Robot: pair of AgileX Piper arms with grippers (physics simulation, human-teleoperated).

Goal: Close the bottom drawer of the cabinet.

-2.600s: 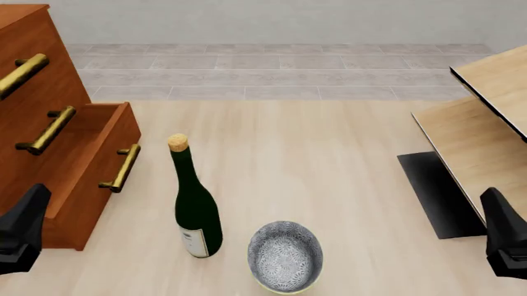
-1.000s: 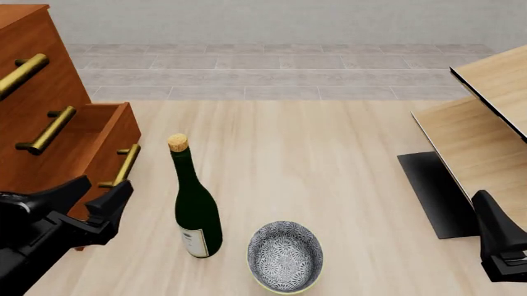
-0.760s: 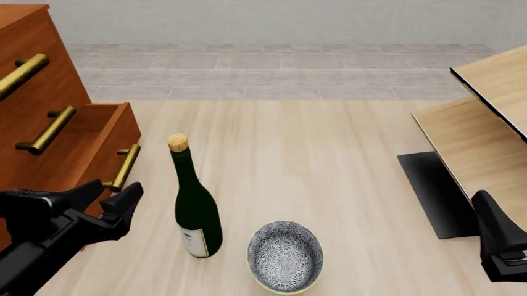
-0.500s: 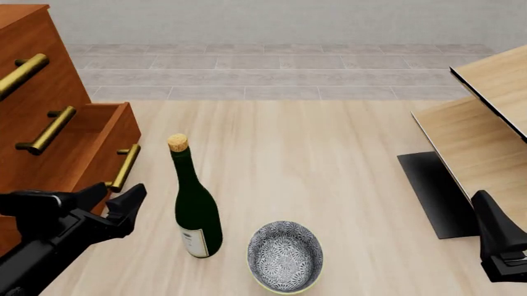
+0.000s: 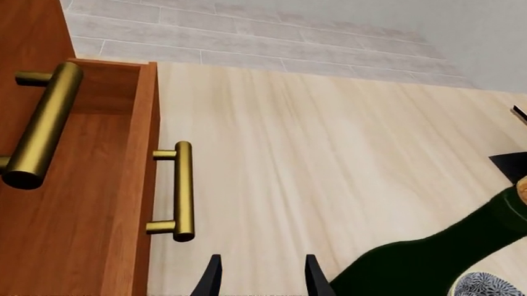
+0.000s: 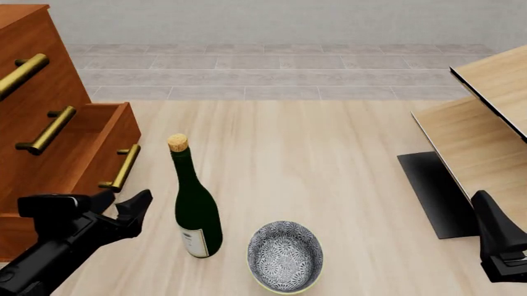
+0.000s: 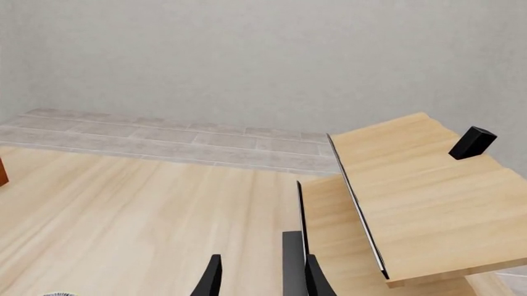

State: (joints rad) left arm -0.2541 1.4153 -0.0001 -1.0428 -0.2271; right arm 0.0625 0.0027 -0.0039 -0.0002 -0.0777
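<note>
The cabinet point(image 6: 33, 68) stands at the left, reddish-brown with brass bar handles. Its bottom drawer point(image 6: 99, 154) is pulled out, with its brass handle point(image 6: 123, 166) facing the table's middle. My left gripper point(image 6: 123, 206) is open and empty, just in front of and below that handle, between the drawer front and the bottle, touching neither. In the left wrist view the drawer front point(image 5: 91, 203), its handle point(image 5: 182, 191) and my open left gripper point(image 5: 261, 280) show. My right gripper point(image 6: 487, 213) is low at the right; the right wrist view shows it open and empty point(image 7: 261, 277).
A dark green corked bottle point(image 6: 196, 209) stands upright right of my left gripper, also in the left wrist view point(image 5: 428, 259). A patterned bowl point(image 6: 286, 256) sits beside it. A pale shelf unit point(image 6: 485, 142) with a black base stands at the right, also in the right wrist view point(image 7: 411, 185).
</note>
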